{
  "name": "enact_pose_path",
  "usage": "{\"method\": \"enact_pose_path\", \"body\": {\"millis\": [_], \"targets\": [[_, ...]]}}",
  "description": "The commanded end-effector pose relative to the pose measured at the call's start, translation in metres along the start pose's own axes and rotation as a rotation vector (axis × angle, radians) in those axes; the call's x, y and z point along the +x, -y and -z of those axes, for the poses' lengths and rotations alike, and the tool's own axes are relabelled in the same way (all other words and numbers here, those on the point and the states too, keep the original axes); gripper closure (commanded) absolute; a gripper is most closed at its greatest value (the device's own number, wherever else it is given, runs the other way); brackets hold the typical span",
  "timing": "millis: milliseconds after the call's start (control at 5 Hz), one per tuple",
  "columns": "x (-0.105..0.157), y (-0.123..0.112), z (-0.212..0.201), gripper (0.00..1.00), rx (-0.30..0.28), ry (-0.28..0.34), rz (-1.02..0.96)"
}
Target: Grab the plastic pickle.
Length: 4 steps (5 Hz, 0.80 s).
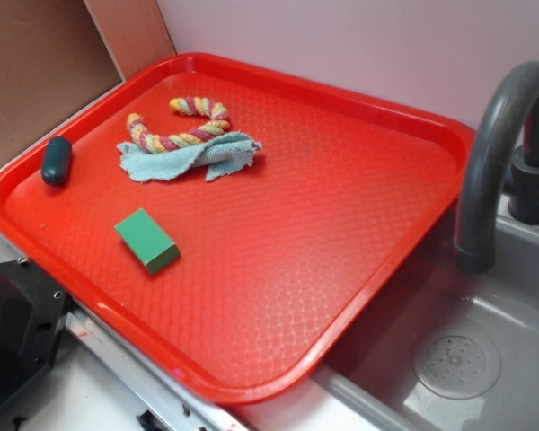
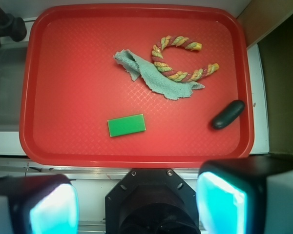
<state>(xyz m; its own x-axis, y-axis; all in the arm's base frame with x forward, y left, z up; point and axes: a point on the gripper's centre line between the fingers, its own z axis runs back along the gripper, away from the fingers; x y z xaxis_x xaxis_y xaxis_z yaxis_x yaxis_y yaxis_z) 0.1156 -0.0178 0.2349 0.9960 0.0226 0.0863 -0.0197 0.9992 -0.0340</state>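
The plastic pickle (image 1: 57, 160) (image 2: 228, 114) is a small dark teal capsule lying on the red tray (image 1: 341, 224) (image 2: 68, 73), close to its left rim in the exterior view and at the right side in the wrist view. My gripper (image 2: 136, 204) is high above the tray's near edge, open, with nothing between its cyan pads (image 2: 222, 202). It is far from the pickle. The gripper does not show in the exterior view.
A bright green block (image 1: 147, 240) (image 2: 126, 125) lies on the tray. A twisted multicoloured rope (image 1: 187, 127) (image 2: 180, 61) rests on a light blue cloth (image 1: 184, 157) (image 2: 151, 73). A grey sink (image 1: 485, 359) with a dark faucet (image 1: 499, 153) stands beside the tray.
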Motion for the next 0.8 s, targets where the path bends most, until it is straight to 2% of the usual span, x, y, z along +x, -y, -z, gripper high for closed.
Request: {"method": "enact_pose_path", "body": {"millis": [0,200,400,600], "targets": [[0.0,0.0,0.0,0.0,0.0,0.0,0.0],[0.007,-0.02,0.011,0.0,-0.052,0.03,-0.254],[0.007,-0.04,0.024,0.0,-0.061,0.084,-0.502],[0.008,-0.072,0.055,0.0,-0.016,0.107,-0.748]]}}
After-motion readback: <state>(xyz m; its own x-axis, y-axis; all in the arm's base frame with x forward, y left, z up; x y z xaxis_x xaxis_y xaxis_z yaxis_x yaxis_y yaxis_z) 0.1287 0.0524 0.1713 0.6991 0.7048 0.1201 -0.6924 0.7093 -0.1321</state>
